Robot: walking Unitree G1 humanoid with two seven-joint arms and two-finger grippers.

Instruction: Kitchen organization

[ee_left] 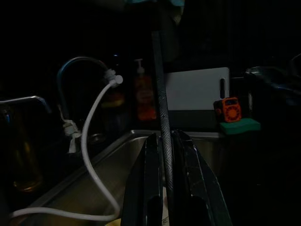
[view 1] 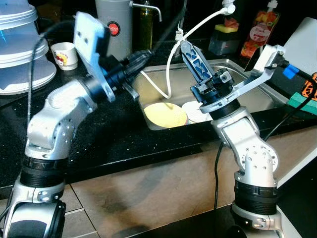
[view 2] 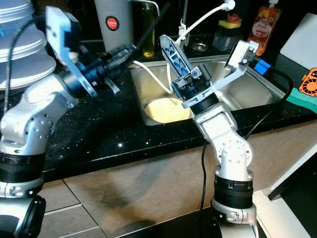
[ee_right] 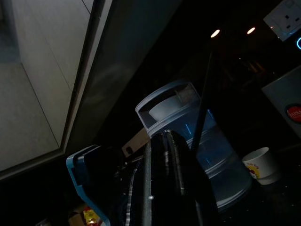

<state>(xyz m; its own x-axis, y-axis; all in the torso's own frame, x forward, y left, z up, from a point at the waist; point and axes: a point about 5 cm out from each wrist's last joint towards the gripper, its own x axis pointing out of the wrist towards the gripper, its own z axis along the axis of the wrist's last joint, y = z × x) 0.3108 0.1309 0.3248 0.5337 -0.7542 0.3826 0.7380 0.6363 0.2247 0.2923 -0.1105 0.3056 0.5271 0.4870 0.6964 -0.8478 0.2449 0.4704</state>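
Note:
My left gripper reaches over the counter toward the sink's left rim and is shut on a thin black rod. The rod slants up toward the tap, and in the left wrist view it runs straight out between the fingers. My right gripper stands over the sink, pointing up and back with its jaws together and nothing seen between them. On the sink floor lies a yellow plate, and beside it a white plate is partly hidden by my right wrist.
A white hose hangs from the tap into the sink. On the black counter at left are stacked clear containers, a small white cup and a grey flask. A bottle, a sponge, a soap pouch and a white board line the back.

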